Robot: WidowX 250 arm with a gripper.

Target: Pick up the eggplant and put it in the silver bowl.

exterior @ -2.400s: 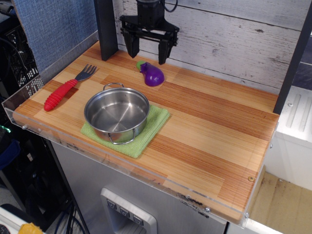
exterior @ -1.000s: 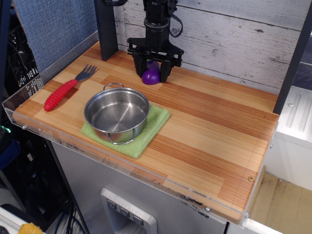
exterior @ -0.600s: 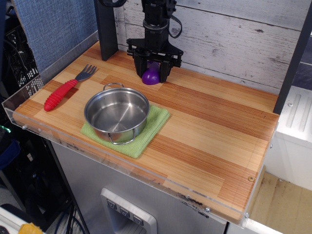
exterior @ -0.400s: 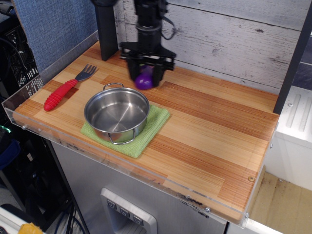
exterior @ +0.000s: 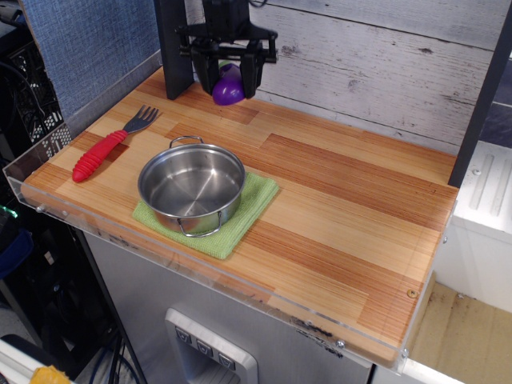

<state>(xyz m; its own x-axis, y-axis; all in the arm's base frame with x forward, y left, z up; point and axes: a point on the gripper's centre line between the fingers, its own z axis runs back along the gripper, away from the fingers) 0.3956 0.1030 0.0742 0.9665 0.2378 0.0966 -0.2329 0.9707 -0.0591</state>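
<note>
My black gripper (exterior: 228, 86) is at the back left of the table, raised above the wood, shut on the purple eggplant (exterior: 228, 88). The eggplant hangs between the two fingers; its green cap is mostly hidden by them. The silver bowl (exterior: 191, 187) stands empty on a green cloth (exterior: 254, 206) near the front left, below and in front of the gripper.
A red-handled fork (exterior: 108, 146) lies left of the bowl. A dark post (exterior: 174, 48) stands right beside the gripper at the back left. A white plank wall (exterior: 368, 60) runs along the back. A clear plastic rim (exterior: 24, 172) edges the table's left and front.
The gripper came down over the eggplant, closed on it, then lifted it off the table and carried it up and to the left.
</note>
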